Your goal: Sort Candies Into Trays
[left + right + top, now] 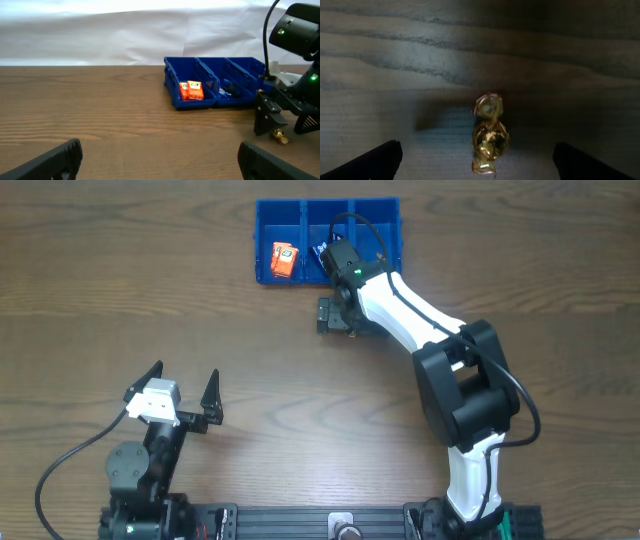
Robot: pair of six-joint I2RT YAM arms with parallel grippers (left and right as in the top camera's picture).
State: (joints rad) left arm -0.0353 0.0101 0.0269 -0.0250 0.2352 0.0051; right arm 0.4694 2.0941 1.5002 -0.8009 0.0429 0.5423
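A gold-wrapped candy (490, 135) lies on the wooden table, right under my right gripper (480, 167), which is open with one finger on each side of it and not touching it. In the top view the right gripper (340, 318) hangs just in front of the blue three-compartment tray (260, 240). Two orange candies (284, 261) lie in the tray's left compartment, and a blue-wrapped candy (225, 91) lies in the middle one. My left gripper (186, 372) stands open and empty over bare table at the near left, far from the tray.
The left wrist view shows the tray (192, 104), the right gripper (285, 112) and the gold candy (279, 136) beneath it. A white backdrop stands behind the table's far edge. Wide bare wood spreads between the two arms.
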